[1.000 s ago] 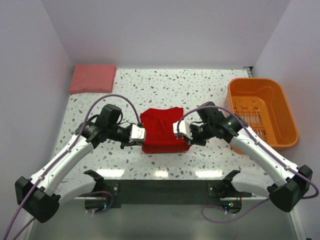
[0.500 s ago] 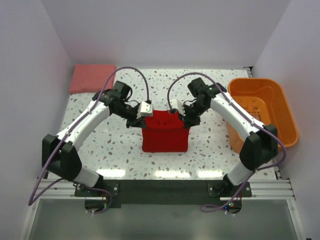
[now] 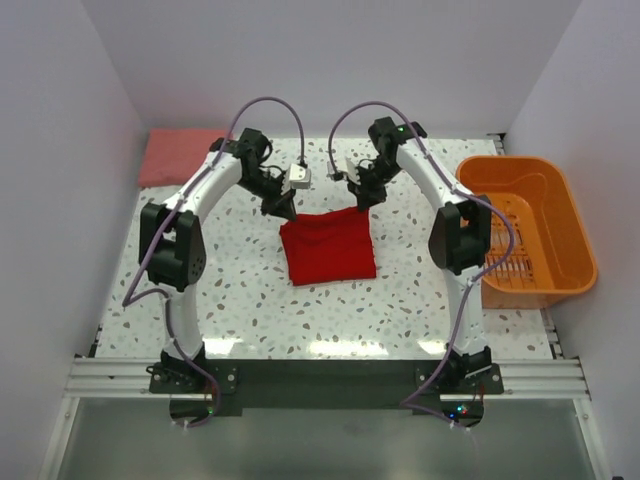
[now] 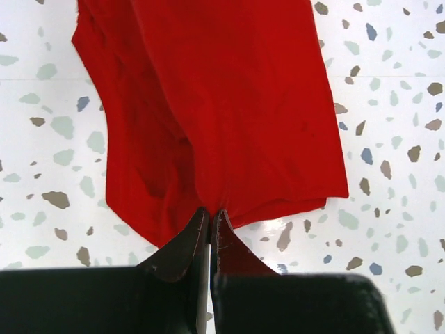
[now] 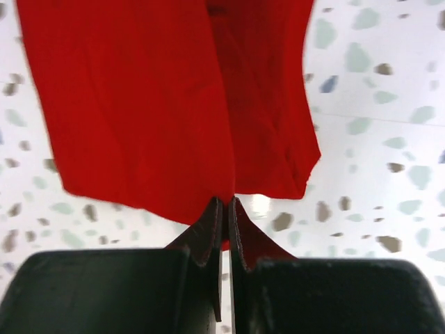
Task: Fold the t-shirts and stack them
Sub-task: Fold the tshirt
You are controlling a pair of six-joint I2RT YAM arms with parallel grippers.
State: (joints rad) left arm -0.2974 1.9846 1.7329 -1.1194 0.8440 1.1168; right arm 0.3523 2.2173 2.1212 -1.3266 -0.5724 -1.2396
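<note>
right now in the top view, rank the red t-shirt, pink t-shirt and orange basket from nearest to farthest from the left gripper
1. red t-shirt, mid-table, its far left corner held by the left gripper.
2. salmon-pink t-shirt, folded, far left corner of the table.
3. orange basket, right side.

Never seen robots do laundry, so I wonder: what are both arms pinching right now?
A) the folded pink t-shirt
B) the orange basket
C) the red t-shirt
C: both wrist views show shut jaws gripping the red t-shirt by its edge; the pink t-shirt lies apart, far left.
</note>
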